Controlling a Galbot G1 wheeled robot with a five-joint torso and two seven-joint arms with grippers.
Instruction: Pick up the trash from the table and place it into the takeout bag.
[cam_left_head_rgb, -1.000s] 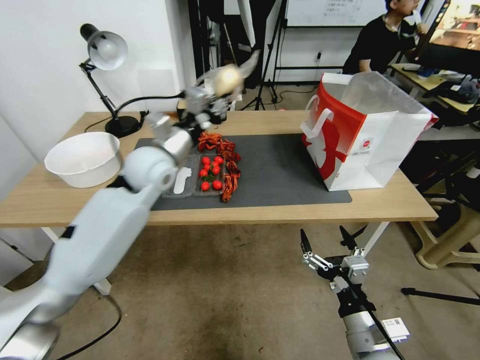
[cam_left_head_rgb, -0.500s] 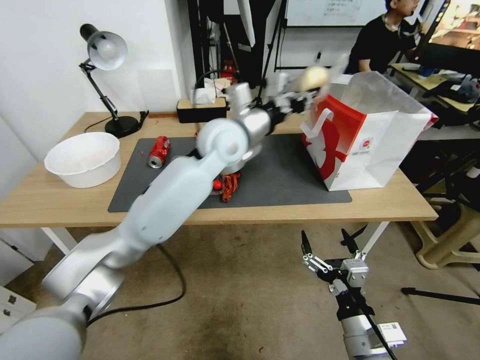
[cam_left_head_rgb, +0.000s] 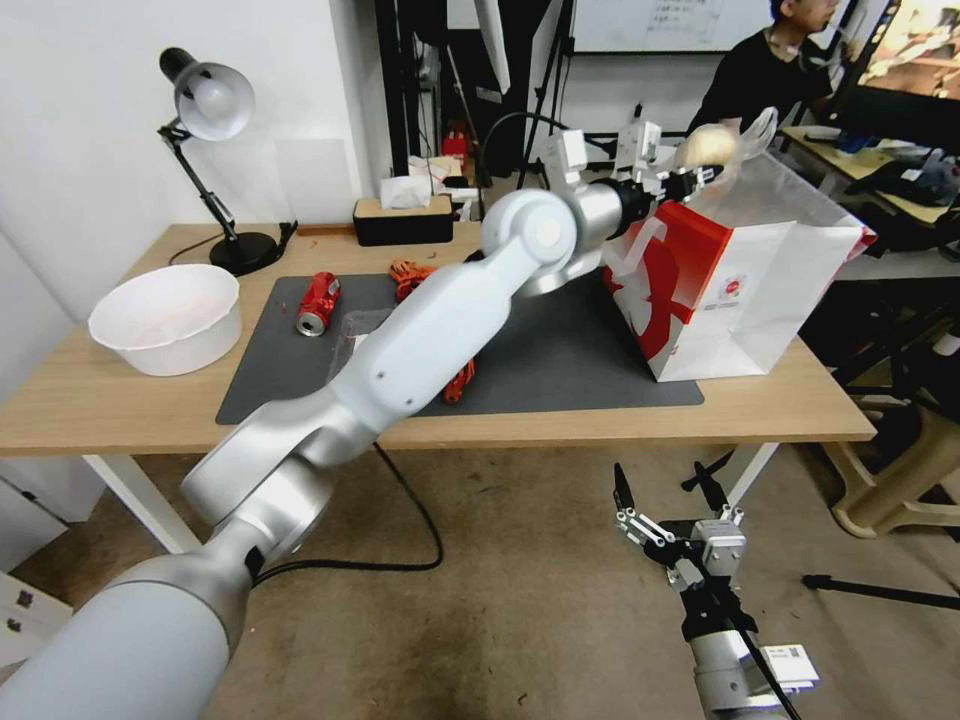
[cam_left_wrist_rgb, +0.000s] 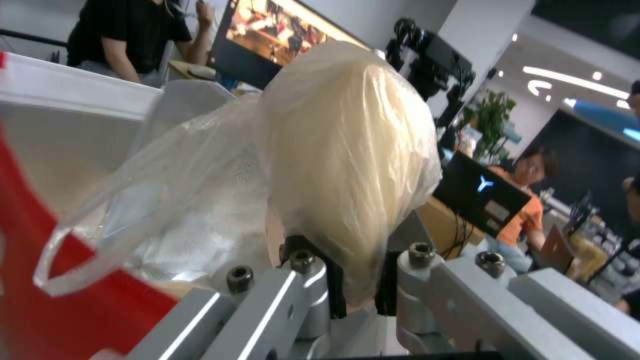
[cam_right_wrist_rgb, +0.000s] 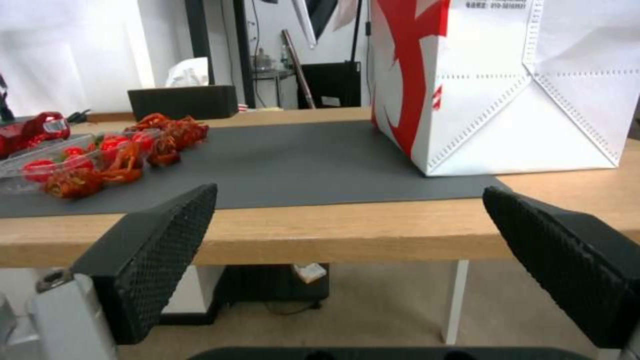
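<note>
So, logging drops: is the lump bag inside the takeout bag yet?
Not yet: left pincer holds the lump bag above the takeout bag.

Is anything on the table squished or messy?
Yes. A crushed red can lies on its side on the dark grey mat, dented. Red scraps spill beside a clear tray of small red balls. The left pincer holds a clear bag with beige lump above the takeout bag.

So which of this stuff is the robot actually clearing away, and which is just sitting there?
Part of the job:
clear bag with beige lump, held in the left hand
takeout bag
crushed red can
table

Just lying about:
white bowl
desk lamp
tissue box
</note>
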